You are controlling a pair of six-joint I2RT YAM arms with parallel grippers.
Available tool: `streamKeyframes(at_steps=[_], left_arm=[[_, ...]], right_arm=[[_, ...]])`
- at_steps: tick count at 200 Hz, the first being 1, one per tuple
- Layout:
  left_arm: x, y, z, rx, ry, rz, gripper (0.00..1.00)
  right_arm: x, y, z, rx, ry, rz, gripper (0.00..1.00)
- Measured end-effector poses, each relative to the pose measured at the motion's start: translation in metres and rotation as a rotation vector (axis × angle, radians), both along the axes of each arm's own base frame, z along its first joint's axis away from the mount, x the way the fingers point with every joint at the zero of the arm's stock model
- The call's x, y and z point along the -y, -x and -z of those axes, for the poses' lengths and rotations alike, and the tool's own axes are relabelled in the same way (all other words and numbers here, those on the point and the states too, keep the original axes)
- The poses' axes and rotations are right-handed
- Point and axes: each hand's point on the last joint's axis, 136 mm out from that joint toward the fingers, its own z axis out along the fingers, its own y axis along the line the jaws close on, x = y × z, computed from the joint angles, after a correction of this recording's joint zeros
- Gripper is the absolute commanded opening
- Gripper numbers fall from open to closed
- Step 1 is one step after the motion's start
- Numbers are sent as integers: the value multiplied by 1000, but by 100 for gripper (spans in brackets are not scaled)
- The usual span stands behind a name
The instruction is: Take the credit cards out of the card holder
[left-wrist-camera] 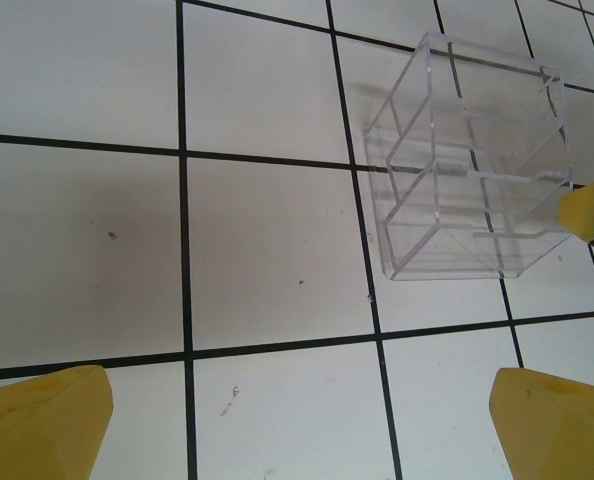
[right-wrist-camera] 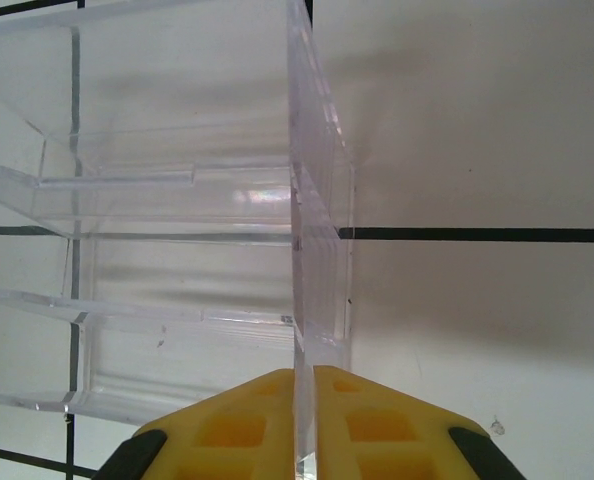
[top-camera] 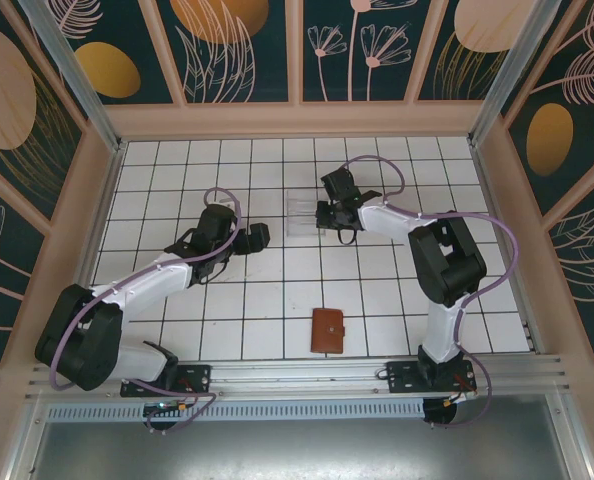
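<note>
The card holder point(top-camera: 327, 331) lies nearest, flat on the table point(top-camera: 157, 170) close to its near edge, between the two arm bases and closer to the right one. The brown wallet looks folded shut, with its little tab at the right side. No credit cards can be seen, either sticking out of it or lying on the white tiles around it. Neither arm is near it; both work well apart from it, toward the middle and far part of the table.

There the right gripper point(right-wrist-camera: 304, 385) has its yellow fingers point(right-wrist-camera: 237, 420) pressed together on one side wall of a clear acrylic stand point(top-camera: 302, 215), pinching the thin plate between the pads. The stand's compartments look empty. The left gripper point(top-camera: 252, 240) hovers just left of the stand with its jaws spread wide and nothing between them, and its wrist view looks down on tiles with the stand at the upper right.

Judging from this, the task proper has not begun. The card holder has yet to be picked up and opened, and every card is yet to be drawn out. The stand is perhaps being placed to receive them.
</note>
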Motion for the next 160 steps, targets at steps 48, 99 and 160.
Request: streamKeyframes(at_steps=[48, 99, 160], left_arm=[[-1, 2, 1, -13, -8, 0, 98], [1, -3, -8, 2, -9, 3, 98], [-6, -6, -9, 16, -60, -7, 98]], right_arm=[[-2, 2, 0, -16, -22, 48, 29], [6, 9, -14, -5, -10, 79, 56], [15, 65, -62, 12, -12, 104, 97]])
